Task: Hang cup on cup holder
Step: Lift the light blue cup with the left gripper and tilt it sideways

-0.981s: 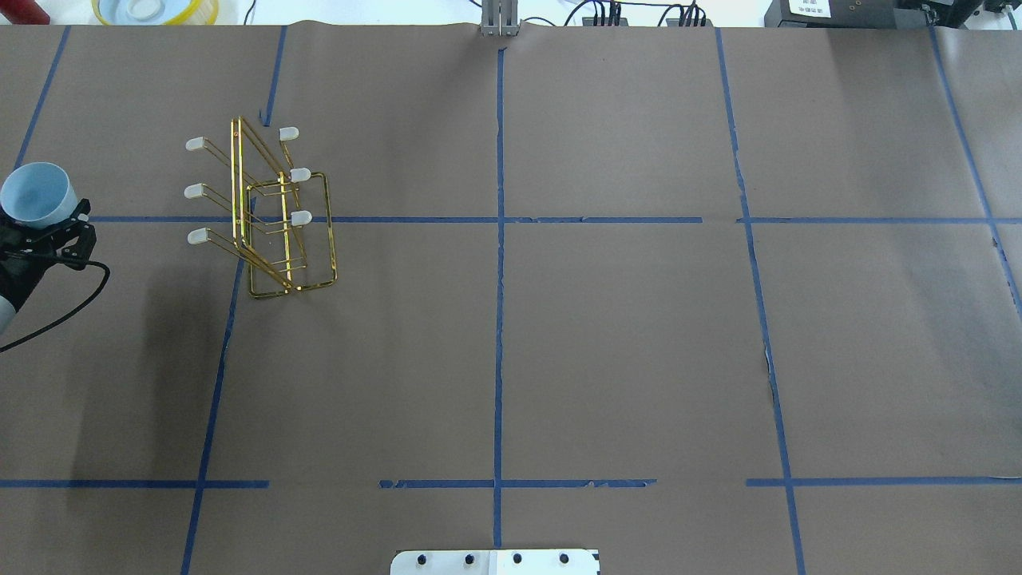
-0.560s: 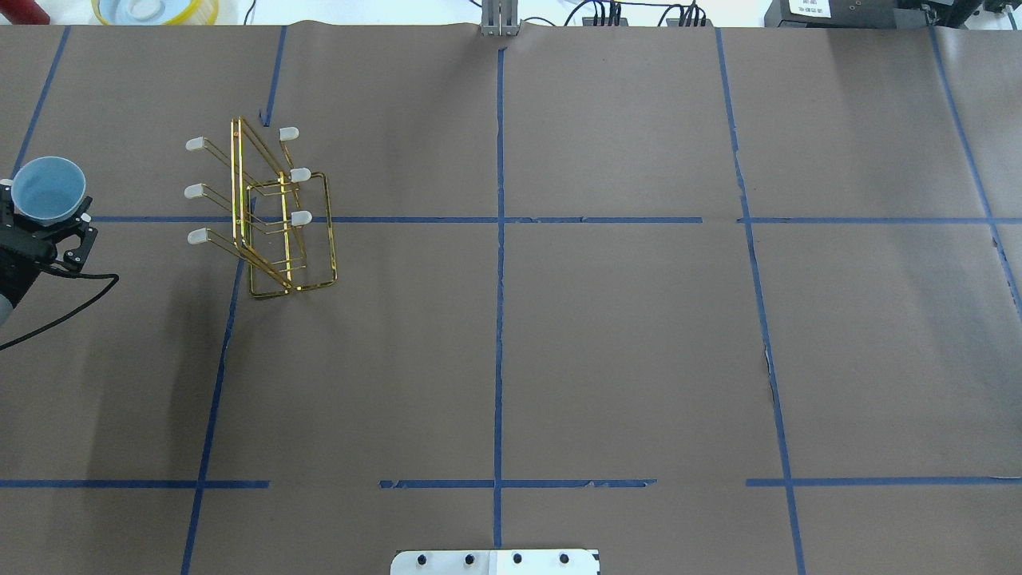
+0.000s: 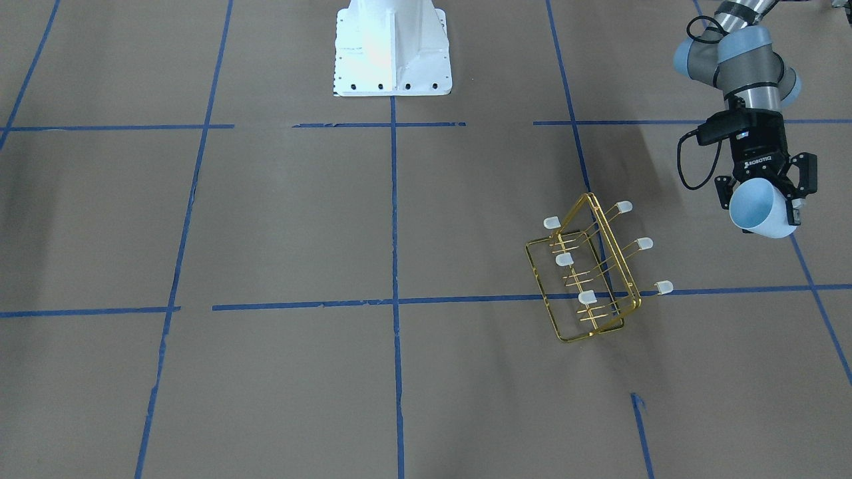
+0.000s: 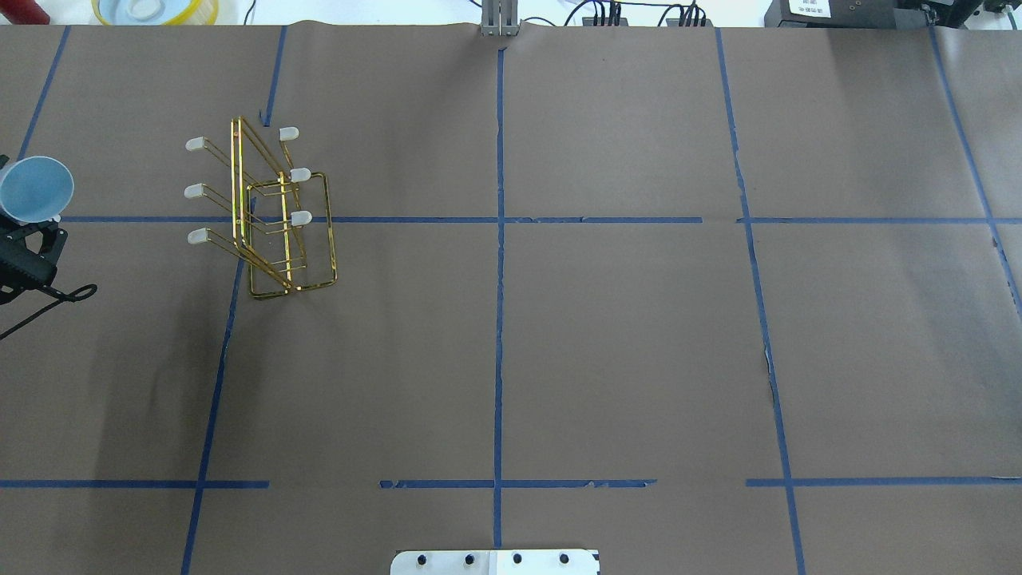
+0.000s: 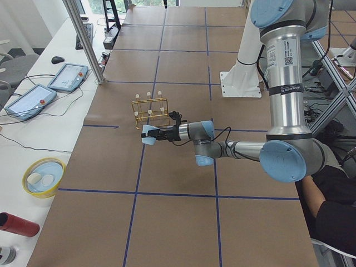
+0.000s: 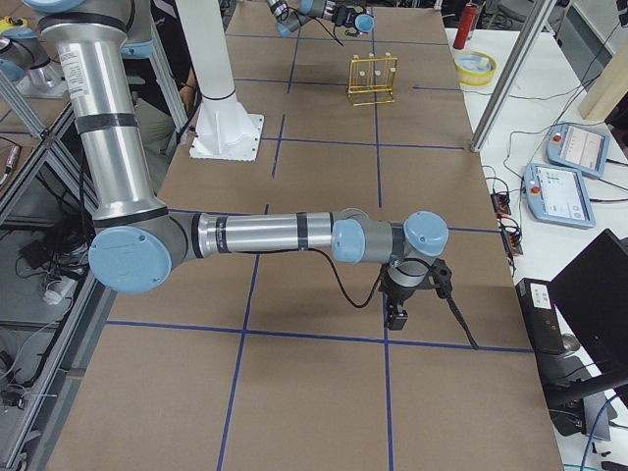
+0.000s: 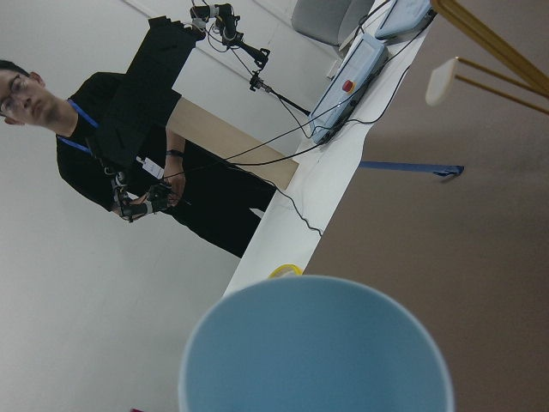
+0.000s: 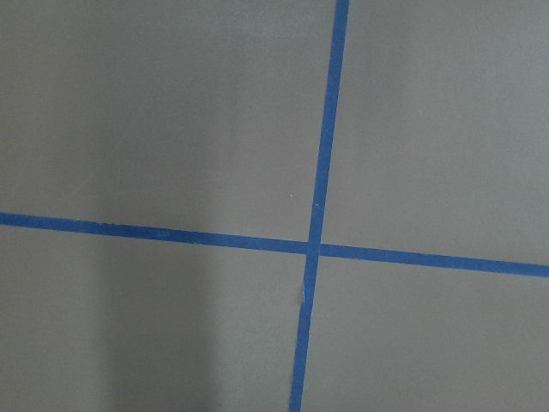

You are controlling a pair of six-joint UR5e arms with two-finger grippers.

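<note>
The cup [image 3: 759,216], a smooth pale-blue plastic tumbler, tapered and without a handle, was held tilted above the table at the robot's far left, its open mouth visible from overhead. The left gripper [image 3: 763,199] was clamped on it, a black finger on either side. The cup holder [image 3: 589,279], a thin gold wire A-frame with a rectangular base and white-capped prongs, stood nearby but apart on the brown paper table [image 3: 266,233], which was crossed with blue tape. The right gripper [image 6: 397,312] hung low, well away. Whether it was open or closed could not be told.
</note>
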